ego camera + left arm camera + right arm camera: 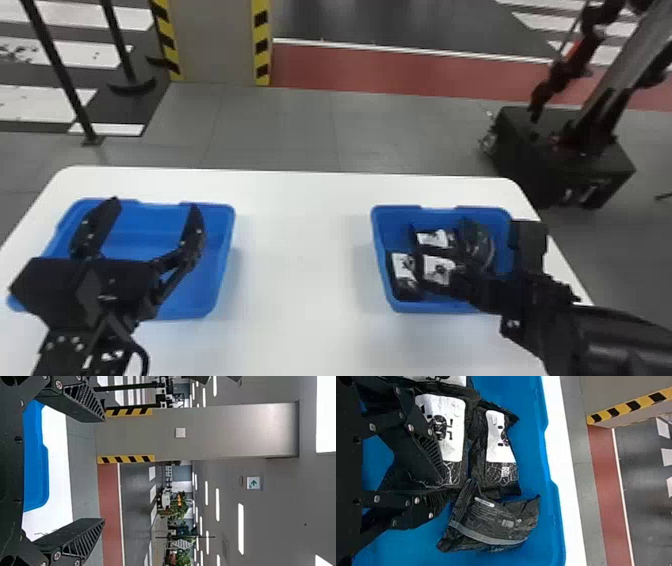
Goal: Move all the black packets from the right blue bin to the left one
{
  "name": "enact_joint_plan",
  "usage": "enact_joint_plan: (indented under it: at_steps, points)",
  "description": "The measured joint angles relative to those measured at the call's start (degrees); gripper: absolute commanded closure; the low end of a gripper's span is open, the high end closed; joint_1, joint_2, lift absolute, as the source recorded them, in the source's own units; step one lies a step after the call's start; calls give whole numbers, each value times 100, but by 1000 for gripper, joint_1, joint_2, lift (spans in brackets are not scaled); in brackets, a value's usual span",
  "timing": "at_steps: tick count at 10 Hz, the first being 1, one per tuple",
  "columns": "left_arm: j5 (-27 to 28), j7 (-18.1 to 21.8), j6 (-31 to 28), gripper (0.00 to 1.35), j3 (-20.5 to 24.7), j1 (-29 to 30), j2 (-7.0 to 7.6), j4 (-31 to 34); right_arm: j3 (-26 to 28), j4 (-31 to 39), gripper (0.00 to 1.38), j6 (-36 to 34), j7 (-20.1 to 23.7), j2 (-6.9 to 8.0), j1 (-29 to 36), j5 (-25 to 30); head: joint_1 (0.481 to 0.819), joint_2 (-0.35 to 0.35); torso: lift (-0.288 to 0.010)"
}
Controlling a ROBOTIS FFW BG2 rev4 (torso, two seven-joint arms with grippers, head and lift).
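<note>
Black packets [441, 431] lie together in the right blue bin [387, 295], four of them in sight, and the right gripper [446, 488] is down among them. Its fingers are nearly closed, with the lower end of one white-labelled packet pinched between them. The main risk is a slip: the hold looks to be on loose, crinkled film at one end, so the heavier part could swing down and pull free during the lift. A drop midway would leave the packet on the desk [300, 250] between the bins.

A second danger is dragging a neighbour. Another labelled packet [500, 439] lies right beside the held one, and the packet with the grey stripe [494, 522] has a corner close to the fingertips; either could catch and tip over. A low lift might also knock the bin's wall and shift it.

Over the left blue bin [220, 270] hangs the left gripper [156, 204], fingers wide apart with nothing between them. It would likely obstruct the drop-off, and the two arms could collide unless it backs away first.
</note>
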State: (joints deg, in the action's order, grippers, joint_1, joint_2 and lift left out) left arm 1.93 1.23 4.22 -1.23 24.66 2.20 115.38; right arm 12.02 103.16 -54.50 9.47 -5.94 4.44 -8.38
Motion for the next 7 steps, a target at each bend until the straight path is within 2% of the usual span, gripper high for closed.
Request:
enact_joint_plan:
  at_steps: [4,7]
  points:
    - [0,0,19,134,13,-20,0,0,-6,853,1242,329,2,58,566,-320,695,-98,-110]
    - [0,0,59,134,13,-20,0,0,-7,1981,1242,562,10,105,1234,-678,695,-75,-110]
